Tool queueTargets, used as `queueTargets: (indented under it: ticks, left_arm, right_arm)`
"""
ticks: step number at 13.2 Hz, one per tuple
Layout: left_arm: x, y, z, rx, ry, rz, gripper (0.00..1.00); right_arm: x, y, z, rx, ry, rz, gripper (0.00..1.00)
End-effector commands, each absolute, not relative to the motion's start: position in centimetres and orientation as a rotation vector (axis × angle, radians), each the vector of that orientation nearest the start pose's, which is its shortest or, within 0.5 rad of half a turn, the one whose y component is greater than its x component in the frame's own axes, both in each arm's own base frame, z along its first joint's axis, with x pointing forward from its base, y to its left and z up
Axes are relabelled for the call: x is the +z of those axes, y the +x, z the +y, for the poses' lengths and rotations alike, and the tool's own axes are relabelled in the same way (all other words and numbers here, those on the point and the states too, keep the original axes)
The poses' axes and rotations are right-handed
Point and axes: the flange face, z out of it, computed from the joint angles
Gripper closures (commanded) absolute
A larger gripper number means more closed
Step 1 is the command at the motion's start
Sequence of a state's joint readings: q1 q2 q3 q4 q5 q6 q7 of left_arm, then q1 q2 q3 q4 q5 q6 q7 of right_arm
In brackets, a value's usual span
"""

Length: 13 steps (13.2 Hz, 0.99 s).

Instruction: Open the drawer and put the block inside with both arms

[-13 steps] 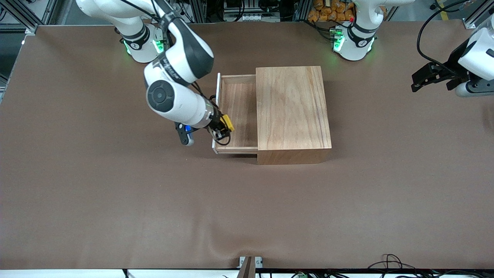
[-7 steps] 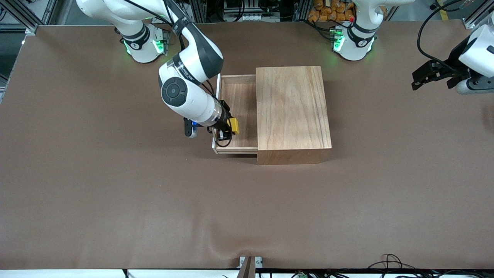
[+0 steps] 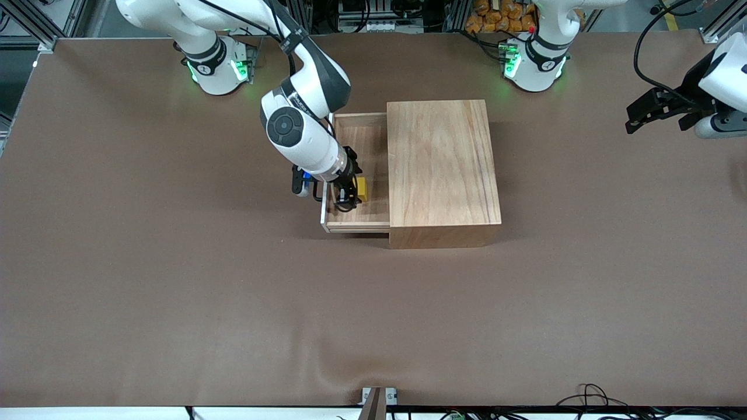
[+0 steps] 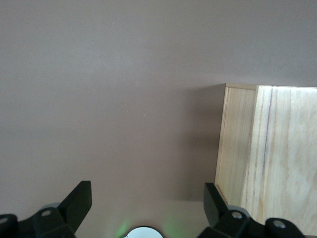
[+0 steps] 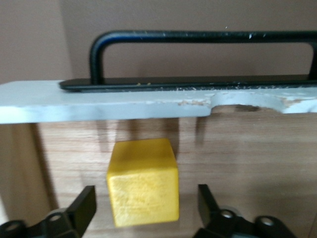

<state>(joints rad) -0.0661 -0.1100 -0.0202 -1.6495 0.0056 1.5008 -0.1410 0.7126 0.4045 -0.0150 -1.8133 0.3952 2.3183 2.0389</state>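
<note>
Block [image 5: 143, 182] in open drawer [image 5: 148, 99], between spread right pincer [image 5: 143, 210] fingers.

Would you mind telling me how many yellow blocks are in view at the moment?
1. The yellow block sits in the open drawer, between the open fingers of the right hand. The cabinet covers the drawer's inner part, so others could be hidden there.

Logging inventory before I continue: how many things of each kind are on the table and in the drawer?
Wooden cabinet: 1
Pulled-out drawer: 1
Yellow block, in the drawer between the open fingers of the right claw: 1
Total: 3
</note>
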Motion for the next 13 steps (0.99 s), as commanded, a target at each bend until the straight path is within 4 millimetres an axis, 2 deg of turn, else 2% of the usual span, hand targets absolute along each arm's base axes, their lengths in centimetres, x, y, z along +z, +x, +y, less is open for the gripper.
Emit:
queueTargets:
  ticks: [1, 3, 5, 7, 9, 11, 13]
  left_arm:
    - [64.5, 50.2, -3.7, 0.042, -3.128, -0.08, 0.0]
    - [64.6, 50.2, -3.7, 0.039, -3.128, -0.078, 0.0]
    - [64.5, 50.2, -3.7, 0.039, -3.128, -0.078, 0.0]
    - [64.5, 50.2, -3.7, 0.042, -3.128, -0.078, 0.0]
    - [64.5, 50.2, -3.7, 0.039, -3.128, -0.078, 0.0]
    - [64.6, 50.2, -3.7, 0.039, -3.128, -0.078, 0.0]
    - [64.5, 50.3, -3.7, 0.039, -3.128, -0.078, 0.0]
  right_arm:
    - [38.1, 51.5, 40.5, 0.391, -2.082, 2.117, 0.0]
    - [41.5, 53.5, 38.6, 0.41, -2.186, 2.047, 0.0]
    - [44.0, 54.6, 35.7, 0.461, -2.368, 1.879, 0.0]
    - [46.1, 56.1, 30.0, 0.487, -2.487, 1.697, 0.0]
    - [47.2, 56.8, 24.9, 0.537, -2.64, 1.424, 0.0]
    - [48.5, 58.3, 18.1, 0.533, -2.666, 1.293, 0.0]
    - [50.0, 58.5, 12.8, 0.509, -2.711, 1.113, 0.0]
